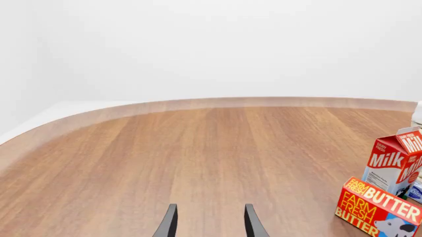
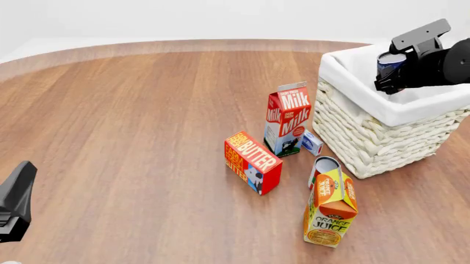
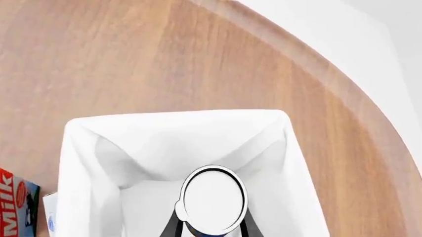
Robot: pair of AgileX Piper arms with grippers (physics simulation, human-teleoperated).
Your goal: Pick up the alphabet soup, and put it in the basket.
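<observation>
The alphabet soup, a small can with a blue label and pale top, is held in my right gripper above the inside of the basket. In the right wrist view the can's pale top sits between the two fingers, over the basket's white lining. My right gripper is shut on the can. My left gripper is open and empty above bare table; its arm shows at the front left.
A milk carton, a butter box, a small blue-white box, a can and an orange juice carton stand left of and in front of the basket. Milk and butter also show in the left wrist view.
</observation>
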